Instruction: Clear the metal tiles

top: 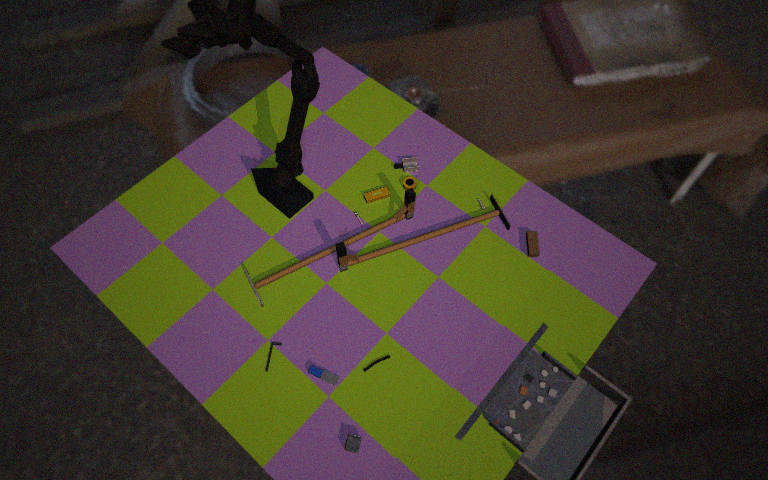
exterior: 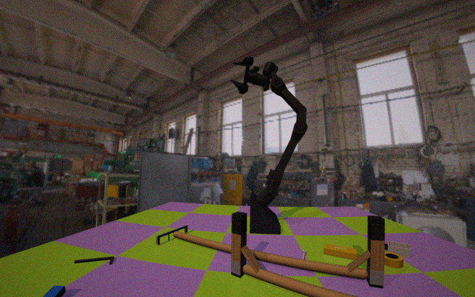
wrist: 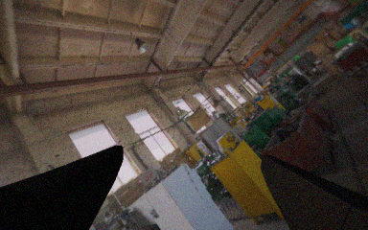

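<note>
While the gripper (exterior: 242, 75) hangs high above the table, jaws wide and holding nothing, the tiles (top: 526, 404) lie on the plate (top: 498, 408) beside the box (top: 572, 441). Two long scrapers (top: 419, 237) lie mid-table; which is longer is hard to judge, so it should come down squarely over a handle before closing.

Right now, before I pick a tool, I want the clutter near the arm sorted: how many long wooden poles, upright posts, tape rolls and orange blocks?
Long wooden poles: 2
Upright posts: 2
Yellow tape rolls: 1
Orange blocks: 1
Total: 6
</note>
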Available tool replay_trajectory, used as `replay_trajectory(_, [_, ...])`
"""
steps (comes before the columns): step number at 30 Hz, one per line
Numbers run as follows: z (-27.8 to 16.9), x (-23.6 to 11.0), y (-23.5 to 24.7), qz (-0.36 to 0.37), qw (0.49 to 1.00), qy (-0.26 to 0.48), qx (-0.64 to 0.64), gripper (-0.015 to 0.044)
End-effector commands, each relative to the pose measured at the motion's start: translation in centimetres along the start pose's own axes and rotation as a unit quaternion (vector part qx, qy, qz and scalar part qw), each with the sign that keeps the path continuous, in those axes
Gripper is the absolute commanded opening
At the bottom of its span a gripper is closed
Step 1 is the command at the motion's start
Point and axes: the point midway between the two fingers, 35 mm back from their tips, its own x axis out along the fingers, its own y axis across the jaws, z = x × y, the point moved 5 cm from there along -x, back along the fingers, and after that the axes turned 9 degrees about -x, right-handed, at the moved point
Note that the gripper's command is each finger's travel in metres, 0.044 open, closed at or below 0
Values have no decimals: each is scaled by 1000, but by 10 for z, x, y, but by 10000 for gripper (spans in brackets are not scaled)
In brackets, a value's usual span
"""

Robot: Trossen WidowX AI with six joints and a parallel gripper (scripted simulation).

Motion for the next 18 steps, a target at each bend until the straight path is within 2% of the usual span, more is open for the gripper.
replay_trajectory(1, [-14, 8, -2, -3, 999, 31, -17, 440])
replay_trajectory(18, [-71, 29, -8, -10, 984, 160, -80, 440])
